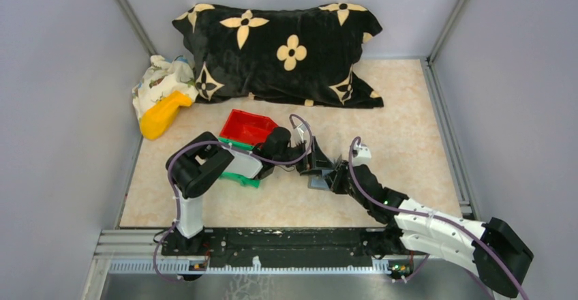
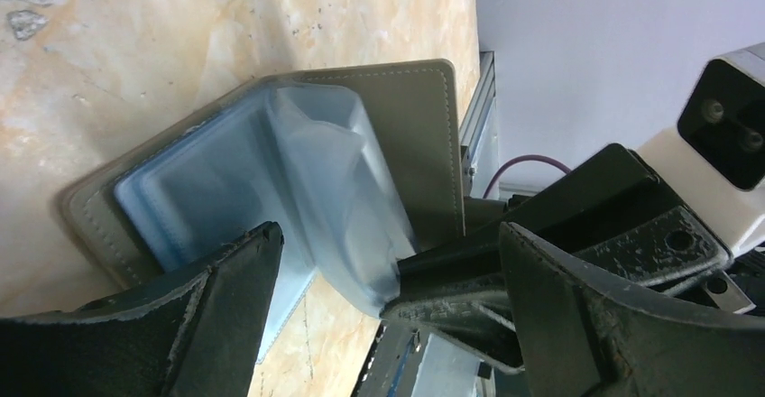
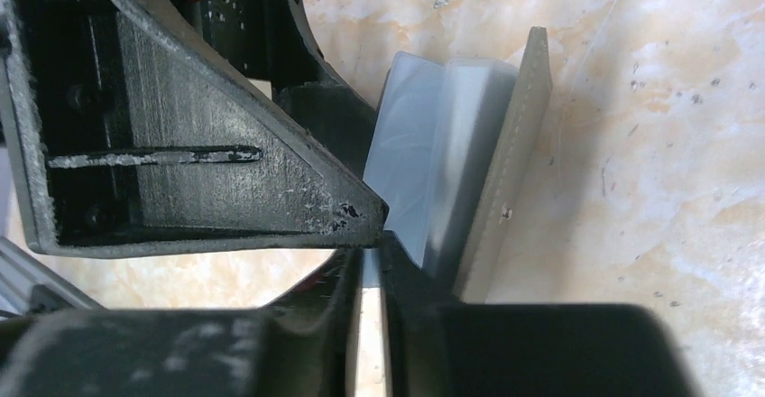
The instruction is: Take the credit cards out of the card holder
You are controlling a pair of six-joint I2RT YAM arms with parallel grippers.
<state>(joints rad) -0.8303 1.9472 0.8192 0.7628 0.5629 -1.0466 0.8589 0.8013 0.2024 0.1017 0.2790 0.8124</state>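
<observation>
My left claw (image 2: 388, 237) stands spread wide astride the card holder (image 2: 417, 117), which lies open mid-table, with the red bin (image 1: 247, 127) near its far-left side. My right claw (image 3: 372, 244) is slightly open at the holder's clear sleeve (image 2: 336, 170). Rightward, the table (image 1: 409, 109) runs on to its edge rail (image 1: 450, 136), well apart.

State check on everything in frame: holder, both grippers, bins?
card holder: open on the table, clear sleeves raised, no card seen outside it.
right gripper: slightly open at a clear sleeve of the card holder.
left gripper: open, fingers either side of the raised sleeves, not gripping.
red bin: upright, nothing visible inside.
green bin: mostly hidden under the left arm, cannot tell.
</observation>
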